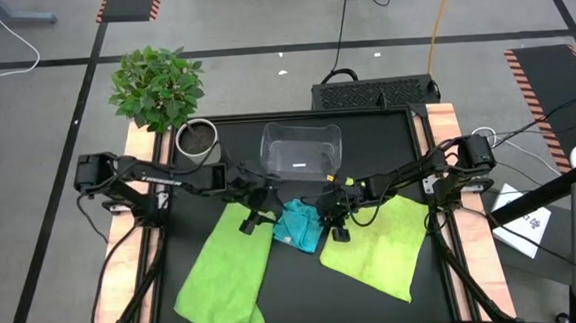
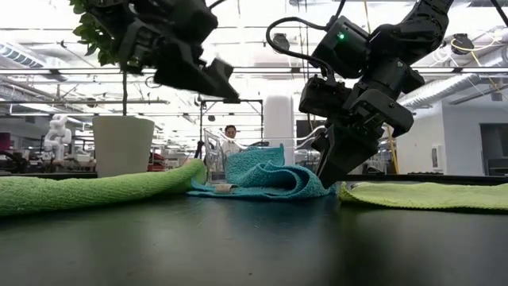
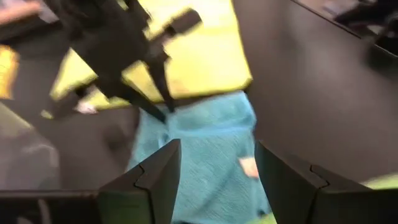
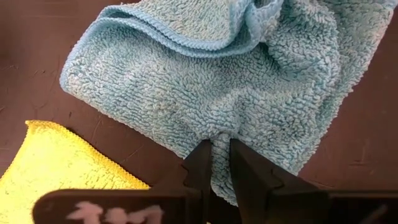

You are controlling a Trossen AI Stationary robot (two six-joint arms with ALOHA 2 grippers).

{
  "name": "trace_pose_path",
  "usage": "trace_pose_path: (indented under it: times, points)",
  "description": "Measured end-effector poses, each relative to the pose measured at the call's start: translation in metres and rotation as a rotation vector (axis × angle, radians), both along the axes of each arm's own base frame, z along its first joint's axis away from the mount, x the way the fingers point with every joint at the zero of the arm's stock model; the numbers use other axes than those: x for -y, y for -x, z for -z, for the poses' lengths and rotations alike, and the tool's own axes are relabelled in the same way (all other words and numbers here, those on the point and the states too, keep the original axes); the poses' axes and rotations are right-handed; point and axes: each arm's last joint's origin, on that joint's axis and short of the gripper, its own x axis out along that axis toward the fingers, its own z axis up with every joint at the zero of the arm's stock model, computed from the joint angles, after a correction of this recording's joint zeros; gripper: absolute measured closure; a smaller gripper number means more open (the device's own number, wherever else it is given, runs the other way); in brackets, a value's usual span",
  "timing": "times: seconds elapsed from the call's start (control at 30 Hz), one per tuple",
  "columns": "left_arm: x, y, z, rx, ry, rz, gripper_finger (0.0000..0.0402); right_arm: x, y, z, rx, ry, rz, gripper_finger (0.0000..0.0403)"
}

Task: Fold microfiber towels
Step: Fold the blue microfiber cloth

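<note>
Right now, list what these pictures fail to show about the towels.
- Turquoise towel: the right hand, shut on it, hides its right edge from above.
- Towel tag: blurred in the left wrist view, unreadable.
- Right green towel: only an edge-on strip in the low view.

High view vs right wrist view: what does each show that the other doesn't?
High view only: the left lime-green fuzzy towel, the clear plastic bin, a potted plant, and the left gripper with jaws open, above the left towel's inner edge.

Right wrist view only: the right gripper has its jaws pinched on a fold of the rumpled turquoise-blue fuzzy towel, a detail too small from above.

Both: the turquoise towel, at least part of the right lime-green towel, the right gripper on it, and the dark tabletop.
</note>
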Motion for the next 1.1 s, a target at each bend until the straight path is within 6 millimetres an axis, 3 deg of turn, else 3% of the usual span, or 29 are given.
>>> trace_pose_path:
  times: [0.17, 0.27, 0.53, 0.83, 1.1]
  points:
    - [-0.008, -0.010, 0.000, 0.007, 0.000, -0.022, 0.0195, 0.001, -0.001, 0.000, 0.008, -0.001, 0.001, 0.0355]
    - [-0.012, -0.027, 0.002, 0.012, 0.004, -0.042, 0.0195, 0.002, -0.001, 0.000, 0.009, -0.006, 0.006, 0.0355]
    - [-0.023, -0.056, 0.023, -0.134, -0.047, 0.008, 0.0195, 0.003, -0.001, 0.000, 0.012, -0.003, 0.003, 0.0355]
    - [-0.030, -0.065, 0.041, -0.228, -0.041, 0.039, 0.0195, 0.003, 0.002, 0.003, 0.022, -0.012, -0.015, 0.0355]
    - [-0.019, -0.062, 0.051, -0.309, -0.011, 0.094, 0.0195, 0.010, 0.008, 0.008, 0.034, -0.034, 0.025, 0.0355]
